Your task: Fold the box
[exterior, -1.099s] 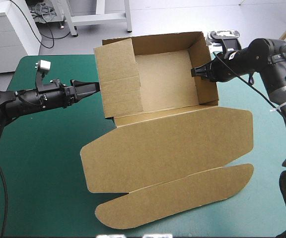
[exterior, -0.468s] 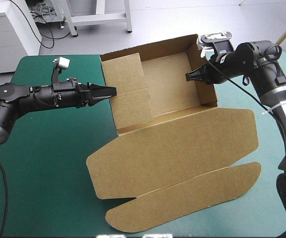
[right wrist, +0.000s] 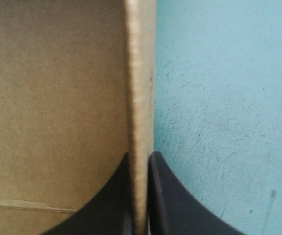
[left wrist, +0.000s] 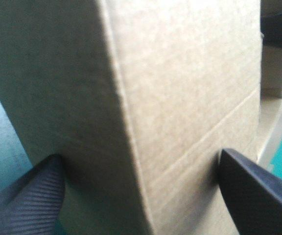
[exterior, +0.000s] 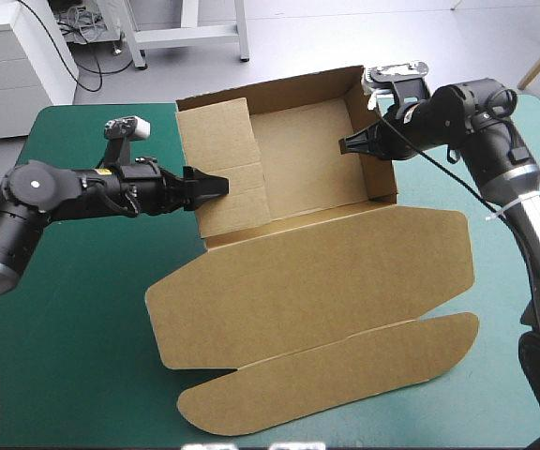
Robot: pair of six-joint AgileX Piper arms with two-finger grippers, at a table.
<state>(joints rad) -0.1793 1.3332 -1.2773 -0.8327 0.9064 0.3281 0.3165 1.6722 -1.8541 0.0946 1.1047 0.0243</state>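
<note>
The brown box (exterior: 307,159) stands at the table's far middle as an open tray with raised walls. Its lid (exterior: 317,272) and front flap (exterior: 336,370) lie flat toward the near edge. My left gripper (exterior: 212,184) reaches in from the left, open, its black fingers (left wrist: 28,196) astride the folded left wall (left wrist: 180,98). On the other side my right gripper (exterior: 348,145) is shut on the top edge of the right wall (right wrist: 141,73). In the right wrist view its tips (right wrist: 140,155) pinch the board with the box's inside on one side.
The flat lid and flap take up the table's middle and near part. Teal-green cover (exterior: 73,309) shows to the left of the box under my left arm, and a strip (exterior: 504,356) shows to the right.
My left gripper has pushed rightward onto the left wall and now straddles it. The right gripper has drawn the right wall a little leftward, and the whole box has shifted slightly.
</note>
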